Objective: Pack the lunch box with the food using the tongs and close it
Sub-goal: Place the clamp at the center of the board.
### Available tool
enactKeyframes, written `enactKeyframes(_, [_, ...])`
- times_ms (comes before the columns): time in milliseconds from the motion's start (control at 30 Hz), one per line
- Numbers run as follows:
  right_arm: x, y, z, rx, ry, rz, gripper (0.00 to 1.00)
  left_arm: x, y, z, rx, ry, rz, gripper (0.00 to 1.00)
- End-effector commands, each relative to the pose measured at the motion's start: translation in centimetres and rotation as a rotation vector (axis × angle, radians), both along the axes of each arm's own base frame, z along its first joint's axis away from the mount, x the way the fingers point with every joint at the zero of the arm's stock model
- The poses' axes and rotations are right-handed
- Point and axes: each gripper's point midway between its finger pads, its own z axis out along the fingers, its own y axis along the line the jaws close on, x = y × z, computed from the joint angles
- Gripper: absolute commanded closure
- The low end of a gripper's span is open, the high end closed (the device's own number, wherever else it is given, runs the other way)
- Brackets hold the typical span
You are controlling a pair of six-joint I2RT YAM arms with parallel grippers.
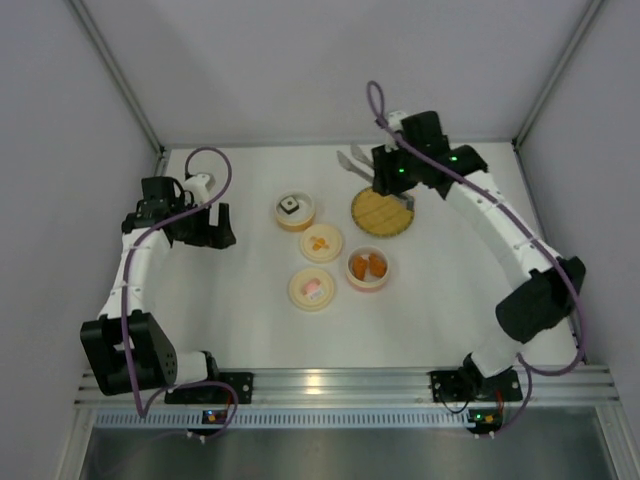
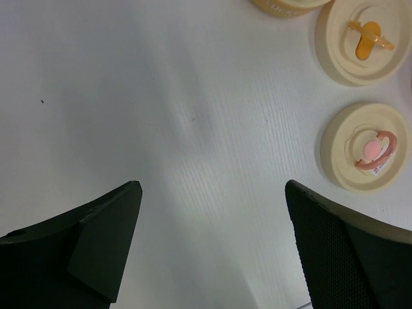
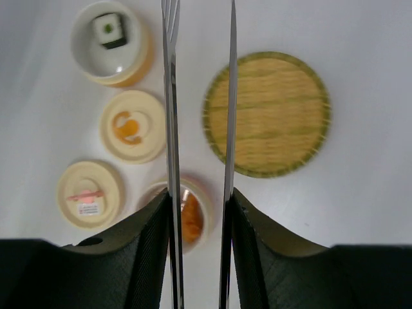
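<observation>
The right tool (image 3: 199, 196) is partly closed on the tongs (image 3: 171, 116), pinching both thin arms so they run almost parallel with a gap between; they hang above the surface (image 1: 240, 320) beside the woven plate (image 3: 267, 112); the left tool (image 2: 212, 190) is spread wide, holds nothing and hovers near the lids.

The plate is bare and every bit of food in view sits in a bowl, so packing looks done; laying the tongs aside seems the step; lower them flat onto open surface beyond the plate, clear of the bowls, before letting go.

One bowl (image 1: 368, 286) holds the orange chunks (image 1: 368, 265); another bowl (image 3: 84, 45) holds the white-and-dark cube (image 3: 108, 31); the orange-marked lid (image 3: 151, 138) and pink-marked lid (image 3: 90, 193) lie apart, neither bowl covered.
</observation>
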Motion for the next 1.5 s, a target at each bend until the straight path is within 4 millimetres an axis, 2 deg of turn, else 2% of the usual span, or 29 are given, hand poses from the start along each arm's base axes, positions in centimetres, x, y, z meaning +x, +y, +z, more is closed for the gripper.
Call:
enactKeyframes(0, [1.4,-8.6,2.4,0.024,-0.076,-0.172,0.62,0.8,0.3,3.2,0.027,-0.095,-0.014,0.02])
enactKeyframes(33, [1.0,-10.3,1.0,-0.001,-0.053,-0.197,0.62,0.8,0.1,3.4,0.022,-0.096,-0.021,0.02])
enactKeyframes(67, [0.4,-12.2,1.8,0.000,-0.078,-0.226,0.62,0.8,0.1,3.4,0.019,-0.094,-0.018,0.02])
enactKeyframes(100, [0.6,-15.6,1.6,-0.038,-0.094,-0.270,0.61,0.8,0.1,3.4,0.018,-0.093,-0.017,0.02])
enactKeyframes(133, [-0.2,-17.3,0.8,-0.059,-0.083,-0.293,0.61,0.8,0.0,3.4,0.012,-0.092,-0.020,0.02])
enactKeyframes(167, [-0.4,-20.5,0.4,-0.088,-0.078,-0.337,0.61,0.9,0.0,3.5,0.009,-0.093,-0.020,0.02])
enactKeyframes(233, [-1.3,-25.3,-1.3,-0.149,-0.049,-0.403,0.60,0.9,-0.2,3.4,-0.002,-0.090,-0.025,0.02])
enactKeyframes(333, [-2.1,-29.1,-4.0,-0.195,0.008,-0.443,0.60,1.0,-0.3,3.0,-0.011,-0.079,-0.025,0.02])
enactKeyframes(367, [-2.3,-31.2,-4.6,-0.221,0.015,-0.465,0.61,1.0,-0.3,3.0,-0.010,-0.079,-0.024,0.02])
enactKeyframes(467, [-2.5,-34.3,-7.6,-0.250,0.084,-0.496,0.62,1.0,-0.2,2.5,-0.006,-0.064,-0.023,0.02])
enactKeyframes(533, [-2.2,-35.3,-9.6,-0.257,0.129,-0.498,0.65,0.9,-0.1,2.3,-0.003,-0.062,-0.025,0.02])
enactKeyframes(667, [-1.7,-37.1,-12.2,-0.265,0.165,-0.512,0.66,0.8,0.1,2.2,0.016,-0.067,-0.028,0.02])
enactKeyframes(933, [-0.9,-37.7,-16.1,-0.274,0.209,-0.486,0.62,0.8,0.3,1.5,0.023,-0.047,-0.029,0.02])
enactKeyframes(1133, [-2.1,-37.6,-19.0,-0.293,0.270,-0.407,0.63,0.9,0.3,1.2,0.026,-0.045,-0.036,0.02])
enactKeyframes(1333, [-3.8,-37.2,-21.3,-0.289,0.341,-0.344,0.49,0.5,0.2,0.6,0.034,-0.031,-0.060,0.02])
enactKeyframes(1467, [-4.1,-37.4,-21.9,-0.294,0.359,-0.340,0.38,0.2,0.4,0.6,0.049,-0.036,-0.068,0.02])
